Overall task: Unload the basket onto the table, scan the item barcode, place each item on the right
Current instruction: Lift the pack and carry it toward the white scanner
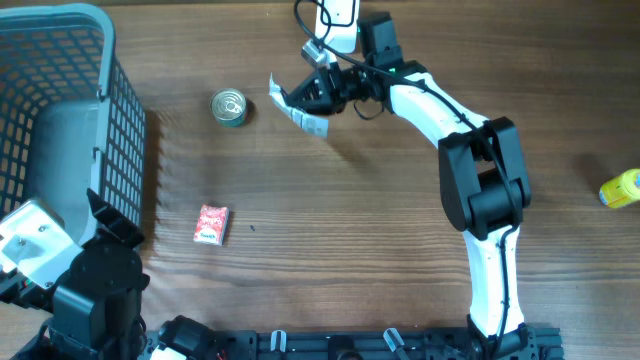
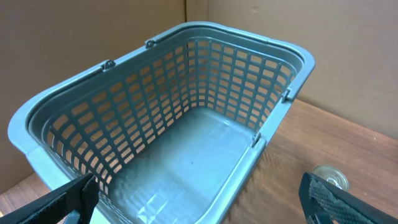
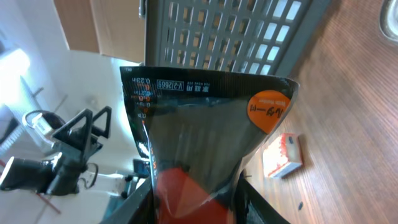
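Note:
The item is a dark pouch [image 3: 205, 118] with a red lower part, an orange round sticker and a printed label strip along its top edge. My right gripper [image 3: 196, 205] is shut on its lower end and holds it up off the table. From above, the pouch [image 1: 298, 108] hangs tilted at the back middle, just left of the right gripper [image 1: 318, 92] and below a white device with a cable [image 1: 338, 22]. No barcode is readable in any view. My left gripper [image 2: 199, 208] stands wide open above the basket's near corner, with nothing between its fingers.
A grey-blue mesh basket [image 1: 120, 110] fills the left side and has nothing in it. A small tin can [image 1: 229, 107] stands left of the pouch. A small red and white box [image 1: 211, 223] lies nearer the front. A yellow object [image 1: 620, 188] sits at the right edge.

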{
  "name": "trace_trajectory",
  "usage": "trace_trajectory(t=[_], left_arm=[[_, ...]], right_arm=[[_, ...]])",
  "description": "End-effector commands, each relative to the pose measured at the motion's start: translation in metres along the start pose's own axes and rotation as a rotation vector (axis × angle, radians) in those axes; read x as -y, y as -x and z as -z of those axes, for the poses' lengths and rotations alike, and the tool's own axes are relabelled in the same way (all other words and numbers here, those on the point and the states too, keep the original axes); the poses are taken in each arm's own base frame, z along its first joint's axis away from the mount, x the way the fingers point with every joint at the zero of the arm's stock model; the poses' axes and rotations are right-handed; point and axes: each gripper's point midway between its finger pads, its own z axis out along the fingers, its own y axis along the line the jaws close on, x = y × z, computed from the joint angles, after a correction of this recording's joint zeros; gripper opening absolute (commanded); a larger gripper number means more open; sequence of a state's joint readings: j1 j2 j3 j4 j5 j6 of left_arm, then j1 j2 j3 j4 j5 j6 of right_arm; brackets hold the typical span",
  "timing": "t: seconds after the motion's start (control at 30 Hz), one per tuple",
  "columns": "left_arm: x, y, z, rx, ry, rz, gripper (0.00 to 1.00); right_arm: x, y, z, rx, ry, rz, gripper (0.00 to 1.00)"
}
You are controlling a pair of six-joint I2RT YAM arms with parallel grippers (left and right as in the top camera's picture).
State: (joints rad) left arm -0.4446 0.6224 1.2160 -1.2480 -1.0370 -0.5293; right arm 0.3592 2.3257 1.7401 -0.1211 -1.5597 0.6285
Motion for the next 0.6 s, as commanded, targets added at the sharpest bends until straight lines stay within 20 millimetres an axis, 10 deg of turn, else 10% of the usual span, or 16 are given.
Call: trace_trajectory(t=[0.0,0.57], left_arm=[[0.0,0.002,0.001,0.0,-0.007,0.015,1.0],[0.003,-0.001,0.001,-0.016,-0.026,0.011,1.0]], right_arm=[[-0.018,0.01,-0.001,-0.056,0.034,-0.218,0.13],[-0.065,0.033,0.01,0.01,0.006,-0.251,0.1]])
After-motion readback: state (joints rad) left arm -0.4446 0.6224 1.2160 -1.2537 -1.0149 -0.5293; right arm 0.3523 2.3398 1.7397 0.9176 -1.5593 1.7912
